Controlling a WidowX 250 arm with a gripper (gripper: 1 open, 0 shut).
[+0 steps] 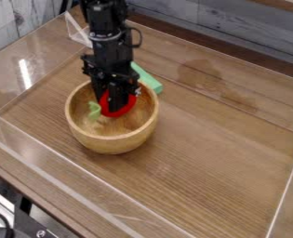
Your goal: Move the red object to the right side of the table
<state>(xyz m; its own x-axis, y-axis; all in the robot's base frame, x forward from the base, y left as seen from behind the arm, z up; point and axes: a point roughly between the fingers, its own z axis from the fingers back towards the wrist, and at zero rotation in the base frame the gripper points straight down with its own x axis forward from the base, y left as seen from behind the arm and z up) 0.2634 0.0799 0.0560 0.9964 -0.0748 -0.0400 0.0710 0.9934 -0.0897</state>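
Observation:
The red object (pixel 116 102), a small red toy fruit with a pale green leafy bit, sits inside the round light-wood bowl (pixel 112 132) at the left middle of the table (pixel 211 177). My gripper (pixel 113 99) points straight down into the bowl, its black fingers shut on the red object. The fingers hide much of the fruit; only red patches and the leaf show.
A flat green rectangular block (pixel 146 80) lies just behind the bowl, partly hidden by the arm. Low clear acrylic walls (pixel 286 191) edge the wood-grain tabletop. The right half of the table shows bare wood.

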